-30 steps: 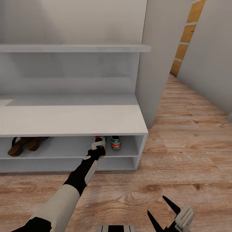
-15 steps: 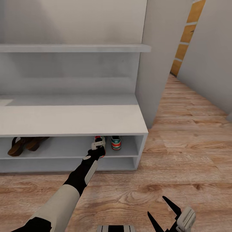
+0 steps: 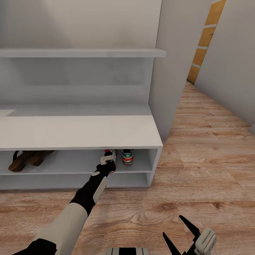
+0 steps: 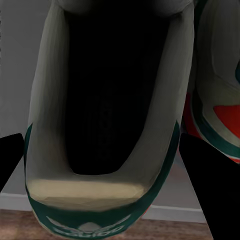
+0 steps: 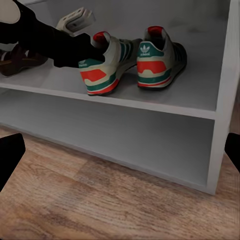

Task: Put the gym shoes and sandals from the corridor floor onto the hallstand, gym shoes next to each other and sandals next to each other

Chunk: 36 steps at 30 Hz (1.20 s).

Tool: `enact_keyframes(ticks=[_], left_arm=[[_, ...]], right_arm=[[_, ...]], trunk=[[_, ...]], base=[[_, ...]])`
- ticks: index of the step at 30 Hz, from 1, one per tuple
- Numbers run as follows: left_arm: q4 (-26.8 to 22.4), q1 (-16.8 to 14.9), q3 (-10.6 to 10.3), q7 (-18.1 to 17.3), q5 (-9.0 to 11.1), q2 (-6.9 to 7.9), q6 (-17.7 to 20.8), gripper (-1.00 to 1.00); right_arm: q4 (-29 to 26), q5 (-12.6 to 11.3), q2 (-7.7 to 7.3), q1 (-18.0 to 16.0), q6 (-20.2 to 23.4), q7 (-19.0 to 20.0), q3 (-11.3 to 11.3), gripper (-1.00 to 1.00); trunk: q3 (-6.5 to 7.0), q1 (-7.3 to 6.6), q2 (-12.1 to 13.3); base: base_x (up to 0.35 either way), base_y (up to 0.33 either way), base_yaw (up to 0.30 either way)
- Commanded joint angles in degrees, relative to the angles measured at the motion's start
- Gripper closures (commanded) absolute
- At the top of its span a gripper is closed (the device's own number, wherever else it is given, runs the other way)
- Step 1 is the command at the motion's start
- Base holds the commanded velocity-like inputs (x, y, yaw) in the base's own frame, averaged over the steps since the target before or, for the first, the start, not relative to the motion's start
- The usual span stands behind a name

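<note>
Both gym shoes (image 5: pixel 132 62) sit paired on the hallstand (image 3: pixel 81 132), so your left gripper (image 3: pixel 108 158) jaws, state hidden, can withdraw.

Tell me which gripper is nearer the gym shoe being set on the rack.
Left. The left gripper is at the gym shoe on the hallstand; the right gripper hovers over the floor, well back.

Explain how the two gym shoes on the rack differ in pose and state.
The left gym shoe sits at the tier's front edge with the left end effector at its heel; the right gym shoe sits slightly deeper, untouched. Both rest upright, heels outward, side by side on the hallstand's upper tier.
</note>
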Motion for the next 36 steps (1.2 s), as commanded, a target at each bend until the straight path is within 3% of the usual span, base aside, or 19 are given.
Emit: enact_keyframes(ticks=[1,36], left_arm=[[0.65,0.03,0.1,0.08,-0.05,0.0,-0.04,1.0],[1.85,0.03,0.1,-0.06,-0.12,0.0,-1.69,1.0]], right_arm=[[0.0,-0.01,0.0,0.0,-0.01,0.0,-0.08,-1.0],[0.01,-0.18,0.06,0.0,0.04,0.01,-2.13,-1.0]], trunk=[[-0.01,0.01,0.01],[-0.01,0.01,0.01]], base=[[0.0,0.0,0.0],[0.0,0.0,0.0]])
